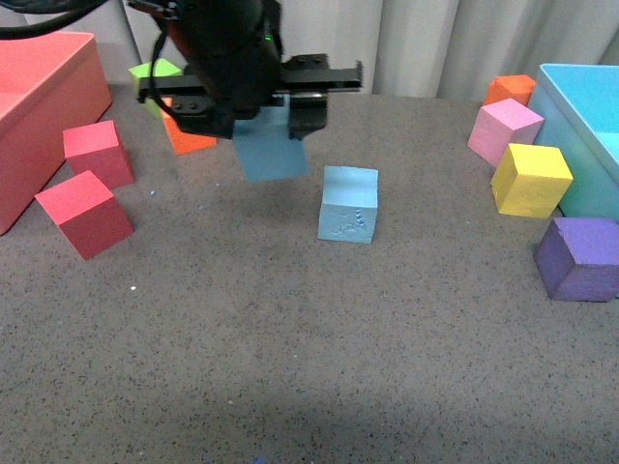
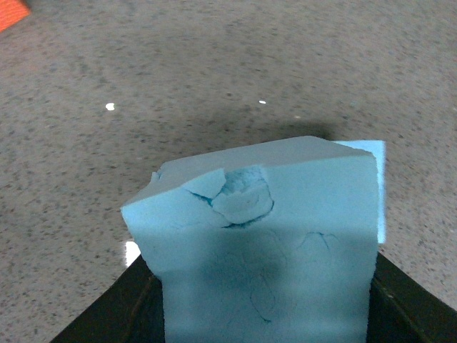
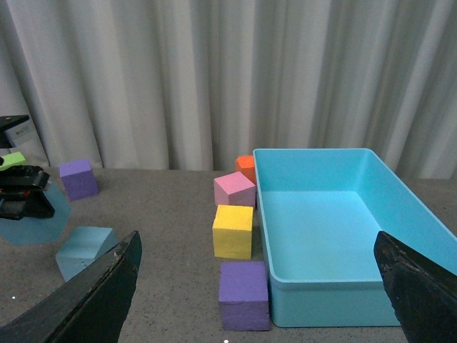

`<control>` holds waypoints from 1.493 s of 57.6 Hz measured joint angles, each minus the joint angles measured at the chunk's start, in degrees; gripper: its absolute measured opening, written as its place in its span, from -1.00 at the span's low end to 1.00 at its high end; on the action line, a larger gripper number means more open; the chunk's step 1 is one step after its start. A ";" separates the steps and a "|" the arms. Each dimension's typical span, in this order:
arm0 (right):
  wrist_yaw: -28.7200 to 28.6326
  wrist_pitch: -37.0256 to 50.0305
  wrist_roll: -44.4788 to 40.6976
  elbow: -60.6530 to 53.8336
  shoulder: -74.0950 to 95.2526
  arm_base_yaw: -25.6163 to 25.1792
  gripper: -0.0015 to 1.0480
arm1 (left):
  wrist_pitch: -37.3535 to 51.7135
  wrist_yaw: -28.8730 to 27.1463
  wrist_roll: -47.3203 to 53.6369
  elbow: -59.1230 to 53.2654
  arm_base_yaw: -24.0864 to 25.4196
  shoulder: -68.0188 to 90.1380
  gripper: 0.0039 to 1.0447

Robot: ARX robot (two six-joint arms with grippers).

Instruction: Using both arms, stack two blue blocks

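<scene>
My left gripper (image 1: 253, 108) is shut on a blue block (image 1: 274, 153) and holds it in the air, up and to the left of the second blue block (image 1: 348, 205), which rests on the grey table with embossed marks on its front face. In the left wrist view the held block (image 2: 264, 236) fills the space between the black fingers (image 2: 114, 314), and a sliver of the resting block (image 2: 380, 193) shows behind it. My right gripper (image 3: 258, 286) is open and empty, off to the right. Its view shows the held block (image 3: 32, 218) and the resting one (image 3: 84, 250).
A red bin (image 1: 39, 106) and two red cubes (image 1: 85, 213) lie at the left, with orange (image 1: 189, 140) and green (image 1: 155, 72) cubes behind the arm. At the right stand pink (image 1: 505, 130), yellow (image 1: 530, 179), purple (image 1: 578, 259) and orange (image 1: 510, 89) cubes beside a light-blue bin (image 1: 590, 116).
</scene>
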 joint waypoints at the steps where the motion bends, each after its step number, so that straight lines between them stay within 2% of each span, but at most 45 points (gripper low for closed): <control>1: 0.00 0.00 -0.02 0.00 0.00 0.00 0.81 | -0.31 0.04 0.24 0.42 -0.55 0.20 -0.01; 16: -0.02 0.00 0.00 0.00 0.00 0.00 0.81 | -2.89 -1.11 0.83 6.62 -4.52 4.33 -0.01; 41: -0.02 0.00 -0.02 0.00 0.00 0.00 0.81 | -6.75 -3.41 1.31 13.46 -5.51 10.10 -0.01; 43: -0.02 0.00 -0.02 0.00 0.00 0.00 0.81 | -6.75 -3.41 1.22 13.49 -5.51 10.14 0.04; 46: 0.00 0.00 0.00 0.00 0.00 0.00 0.81 | -6.78 -3.43 1.25 13.49 -5.51 10.32 0.24; 60: 0.00 0.00 -0.02 0.00 0.00 0.00 0.81 | -6.82 -3.17 1.20 13.49 -5.49 10.29 0.91; 63: 0.00 0.00 0.00 0.00 0.00 0.00 0.81 | -6.80 -2.97 1.05 13.35 -5.44 9.99 0.86; 81: 0.00 0.00 0.00 0.00 0.00 0.00 0.81 | -4.98 -2.12 -0.31 7.85 -4.94 2.93 0.88; 86: 0.00 0.00 -0.02 0.00 0.00 0.00 0.81 | -1.46 -4.94 -0.26 3.37 -4.96 -1.09 0.88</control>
